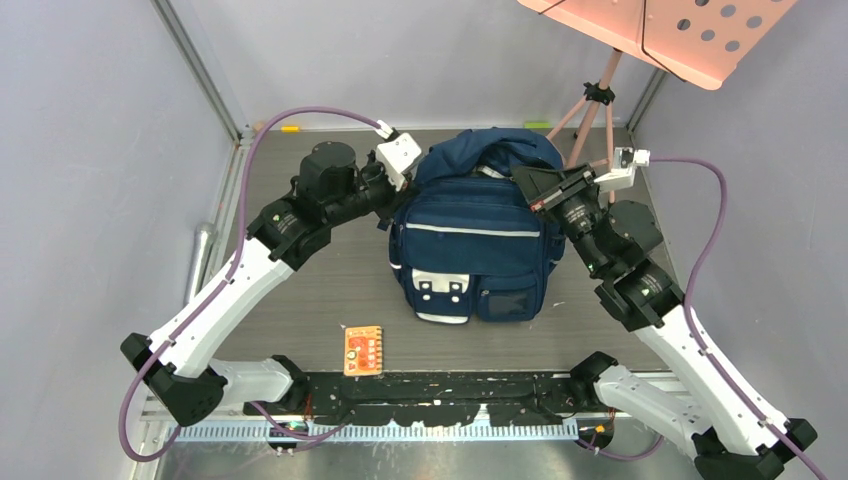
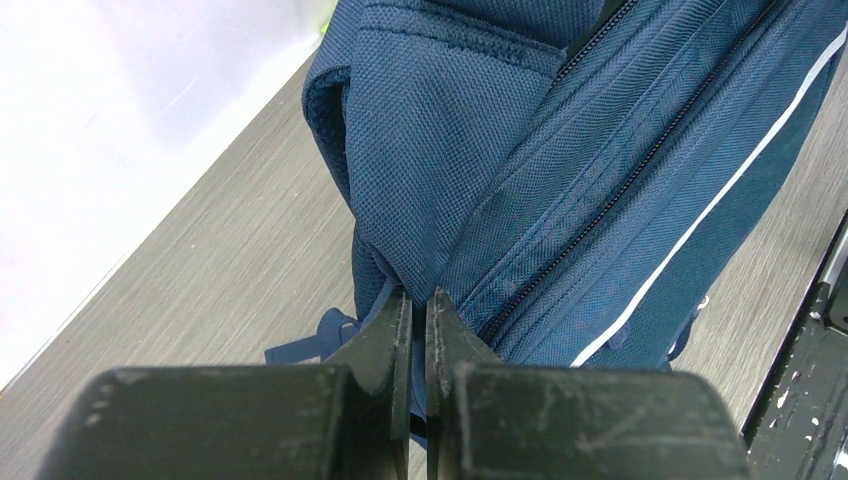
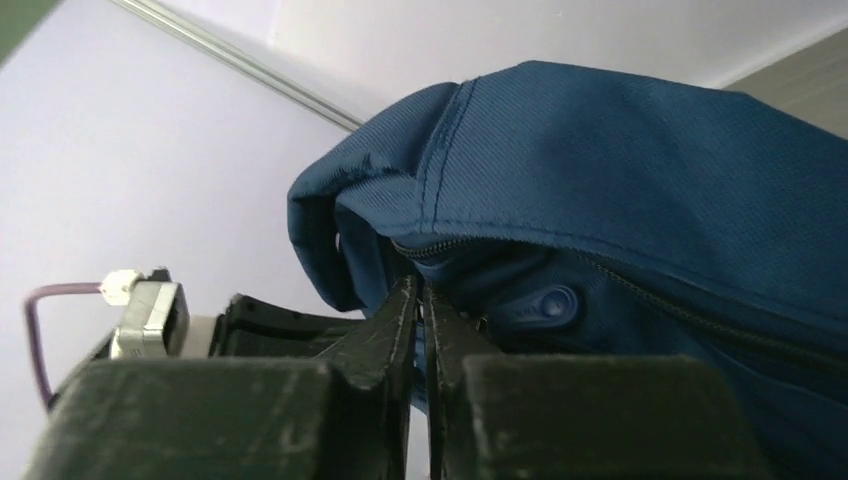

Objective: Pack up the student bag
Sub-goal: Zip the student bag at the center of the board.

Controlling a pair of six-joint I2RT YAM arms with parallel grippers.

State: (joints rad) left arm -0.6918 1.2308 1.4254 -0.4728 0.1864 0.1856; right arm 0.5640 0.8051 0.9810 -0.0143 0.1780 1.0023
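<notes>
The large navy blue fabric backpack (image 1: 470,240), with pale stripes and white patches, stands in the middle of the grey table (image 1: 300,290). Its pocketed front faces the arm bases and its top flap slumps over. The left gripper (image 1: 408,182) sits at the backpack's upper left corner. In the left wrist view its fingers (image 2: 395,330) are drawn to a thin slit with a fold of blue cloth nipped between them, just beside the main zip line. The right gripper (image 1: 540,190) is at the backpack's upper right corner, and its fingers (image 3: 397,320) likewise stand almost together, opening beside the fabric edge under the flap (a round press stud (image 3: 553,303) shows just beside them). A small orange flat booklet (image 1: 363,351) lies in front of the backpack, off to its left and well apart. A pink perforated metal stand (image 1: 660,30) rises behind the backpack's right side.

I judge the step in hand to be opening the mouth, since each arm is at one side of the top. The next move calls for gripping the right corner too, then drawing the two corners apart evenly, so the opening gapes without the backpack tipping. One arm must then let go to fetch the booklet.
</notes>
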